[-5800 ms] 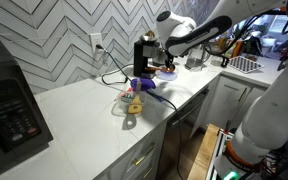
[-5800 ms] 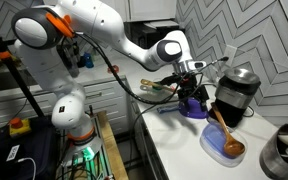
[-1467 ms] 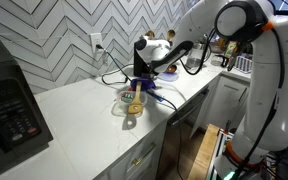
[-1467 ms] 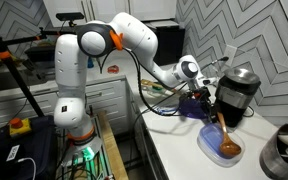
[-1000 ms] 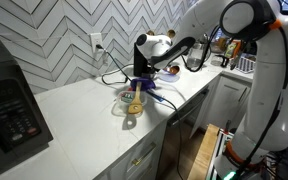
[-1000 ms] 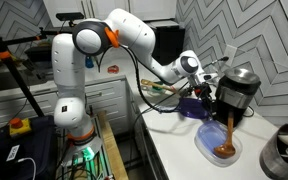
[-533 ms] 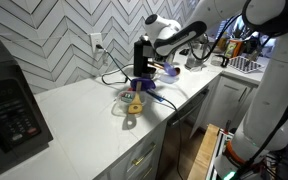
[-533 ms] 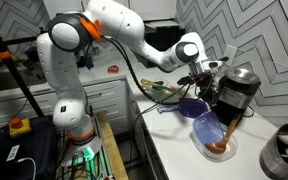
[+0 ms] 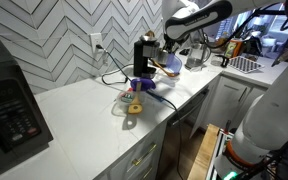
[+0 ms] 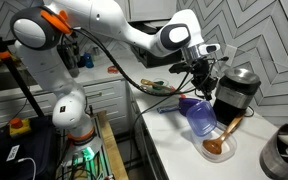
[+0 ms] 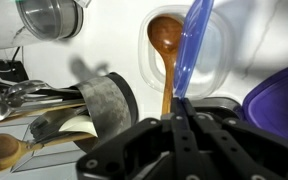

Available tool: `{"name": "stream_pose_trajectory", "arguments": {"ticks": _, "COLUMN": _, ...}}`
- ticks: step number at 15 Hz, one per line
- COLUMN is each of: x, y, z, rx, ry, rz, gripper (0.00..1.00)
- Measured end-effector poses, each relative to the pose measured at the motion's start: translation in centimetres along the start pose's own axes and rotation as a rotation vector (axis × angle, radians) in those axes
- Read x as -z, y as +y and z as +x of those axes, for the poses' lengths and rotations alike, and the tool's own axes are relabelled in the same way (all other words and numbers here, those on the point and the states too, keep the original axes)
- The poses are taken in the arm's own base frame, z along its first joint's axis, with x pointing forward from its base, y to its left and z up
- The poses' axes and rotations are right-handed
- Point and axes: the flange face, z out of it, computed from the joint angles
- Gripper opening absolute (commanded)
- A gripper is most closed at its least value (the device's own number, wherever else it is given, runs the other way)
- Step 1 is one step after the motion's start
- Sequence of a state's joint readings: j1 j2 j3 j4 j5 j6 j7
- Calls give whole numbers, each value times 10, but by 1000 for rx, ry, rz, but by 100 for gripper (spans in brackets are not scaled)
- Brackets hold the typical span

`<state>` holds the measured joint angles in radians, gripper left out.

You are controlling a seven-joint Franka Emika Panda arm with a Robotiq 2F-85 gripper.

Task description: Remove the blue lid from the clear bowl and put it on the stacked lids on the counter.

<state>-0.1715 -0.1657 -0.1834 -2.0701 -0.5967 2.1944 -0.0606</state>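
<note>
In the wrist view my gripper [image 11: 180,104] is shut on the rim of the pale blue lid [image 11: 191,45], which I see edge-on, standing upright between the fingers. Beyond it the clear bowl [image 11: 217,55] sits on the white counter with a wooden spoon [image 11: 166,40] in it. The darker blue-purple stacked lids [image 11: 281,95] lie at the right edge. In an exterior view the gripper [image 10: 205,90] holds the lid [image 10: 201,120] hanging in the air above and beside the bowl [image 10: 221,147]. In the opposite exterior view the stacked lids [image 9: 144,85] lie next to the bowl [image 9: 132,103].
A black kettle-like appliance [image 10: 236,90] stands close behind the bowl and the stack. A steel pot [image 10: 284,150] is at the far right. A holder of utensils [image 11: 102,100] and a metal bowl [image 11: 52,15] sit nearby. A microwave [image 9: 9,110] stands at the counter's far end.
The gripper has risen and swung the blue lid up and away from the bowl. The lid now hangs upright in the air. The spoon stays in the bowl.
</note>
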Motion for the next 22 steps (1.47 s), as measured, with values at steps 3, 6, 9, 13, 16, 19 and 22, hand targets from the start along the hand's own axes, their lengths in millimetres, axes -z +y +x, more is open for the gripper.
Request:
{"name": "stream_pose_trajectory", "arguments": {"ticks": 3, "x": 24, "y": 7, "z": -19, "rx": 86, "ry": 64, "rz": 56, "gripper": 1}}
{"name": "stream_pose_trajectory", "arguments": {"ticks": 6, "x": 41, "y": -2, "z": -39, "rx": 208, "ry": 117, "rz": 121, "gripper": 1}}
{"name": "stream_pose_trajectory", "arguments": {"ticks": 9, "x": 53, "y": -18, "z": -53, "rx": 349, "ry": 174, "rz": 144, "gripper": 1}}
{"name": "stream_pose_trajectory", "arguments": {"ticks": 13, "x": 58, "y": -53, "z": -67, "rx": 552, "ry": 219, "rz": 168, "gripper": 3}}
{"name": "stream_pose_trajectory", "arguments": {"ticks": 16, "x": 53, "y": -64, "z": -68, "rx": 647, "ry": 235, "rz": 206, "gripper": 3}}
{"name": "stream_pose_trajectory", "arguments": {"ticks": 19, "x": 52, "y": -62, "z": -68, "rx": 657, "ry": 236, "rz": 203, "gripper": 1}}
{"name": "stream_pose_trajectory", "arguments": {"ticks": 22, "x": 69, "y": -80, "z": -57, "rx": 644, "ry": 292, "rz": 123, "gripper": 1}}
